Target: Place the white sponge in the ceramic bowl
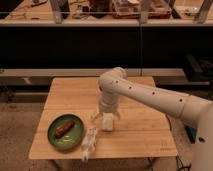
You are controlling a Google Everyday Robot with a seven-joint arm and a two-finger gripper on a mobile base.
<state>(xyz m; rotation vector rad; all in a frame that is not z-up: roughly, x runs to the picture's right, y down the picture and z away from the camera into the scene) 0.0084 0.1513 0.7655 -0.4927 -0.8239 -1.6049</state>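
Note:
The white sponge [107,123] is a small pale block on the wooden table [145,135], right of centre. My gripper [106,116] hangs from the white arm [150,94] and sits directly over the sponge, at or touching its top. The ceramic bowl [54,139] is the glossy green dish at the table's front left, about one dish-width left of the sponge. A brown sausage-like item [64,128] lies in it.
A whitish elongated object [90,141], possibly the mug on its side, lies between the bowl and the sponge near the front edge. A dark shelf unit [100,45] runs behind the table. The floor is speckled.

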